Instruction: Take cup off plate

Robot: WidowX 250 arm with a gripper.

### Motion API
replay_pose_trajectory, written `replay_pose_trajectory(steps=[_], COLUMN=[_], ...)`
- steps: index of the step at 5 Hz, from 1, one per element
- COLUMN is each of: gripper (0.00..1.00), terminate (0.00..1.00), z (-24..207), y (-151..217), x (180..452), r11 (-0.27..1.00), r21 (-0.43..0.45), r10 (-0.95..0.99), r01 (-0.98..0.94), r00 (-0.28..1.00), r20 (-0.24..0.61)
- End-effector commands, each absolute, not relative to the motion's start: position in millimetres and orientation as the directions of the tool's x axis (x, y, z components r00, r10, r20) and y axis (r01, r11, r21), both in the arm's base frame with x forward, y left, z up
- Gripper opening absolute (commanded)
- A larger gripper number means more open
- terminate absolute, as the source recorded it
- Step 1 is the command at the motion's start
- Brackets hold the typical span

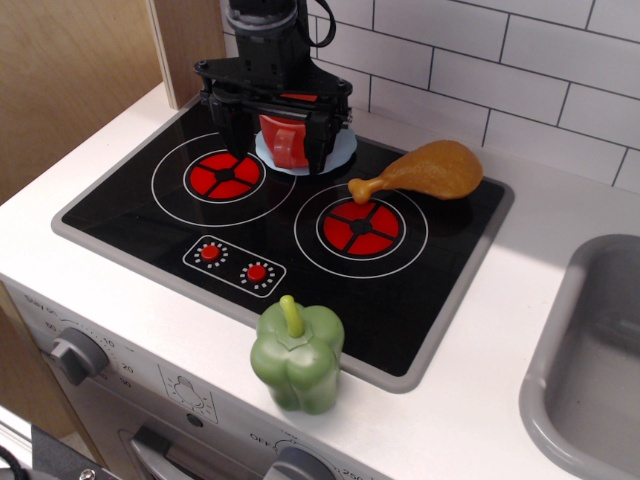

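A white-tiled wall backs a toy kitchen, where a white tabletop [520,300] carries a black two-burner hob [290,235] and, at the right edge, a grey sink [590,370]. A wooden panel stands at the back left corner.

The black robot arm comes down from the top of the view at the rear of the hob, and its hand [278,140] hangs over the back edge between the two burners. Its two dark fingers [232,125] stand apart, one on each side of the cup [280,138], which sits red-orange between them on the plate [335,152]. The light-blue plate shows mostly to the right of and below the cup, lying on the black glass just behind the burners. Whether the fingers actually press the cup cannot be told from this view; they flank it closely with a wide spread.

A brown toy chicken drumstick [425,170] lies at the back of the right burner, its bone end pointing left toward the plate. A green toy pepper [297,358] stands upright on the front tabletop, just at the hob's front rim. Two red knobs are printed on the hob's front panel.
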State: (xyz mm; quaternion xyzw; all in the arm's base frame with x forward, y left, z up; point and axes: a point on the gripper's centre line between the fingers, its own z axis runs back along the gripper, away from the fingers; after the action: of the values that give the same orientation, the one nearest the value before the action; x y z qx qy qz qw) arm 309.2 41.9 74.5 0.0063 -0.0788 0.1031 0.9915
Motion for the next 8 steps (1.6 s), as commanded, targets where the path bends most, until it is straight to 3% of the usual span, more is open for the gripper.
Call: replay_pose_trajectory(steps=[1,2,4,5,7,8], gripper=[0.0,0.0,0.0,0.0,0.0,0.0], terminate=[0.0,0.0,0.0,0.0,0.0,0.0], z=[76.3,78.1,109.1,116.4,103.1,94.7], y=[42.9,41.9,45.5,54.6,85.2,97.7], x=[315.7,318.3,310.4,292.7,266.5,253.6], r11=[0.97,0.967,0.966,0.974,0.977,0.977], r21=[0.042,0.052,-0.012,-0.035,0.011,-0.028], r10=[0.219,0.227,0.249,0.225,0.207,0.215], r01=[-0.238,-0.25,-0.258,-0.224,-0.214,-0.214], r00=[0.941,0.937,0.917,0.94,0.953,0.955], r20=[0.256,0.264,0.311,0.256,0.221,0.204])
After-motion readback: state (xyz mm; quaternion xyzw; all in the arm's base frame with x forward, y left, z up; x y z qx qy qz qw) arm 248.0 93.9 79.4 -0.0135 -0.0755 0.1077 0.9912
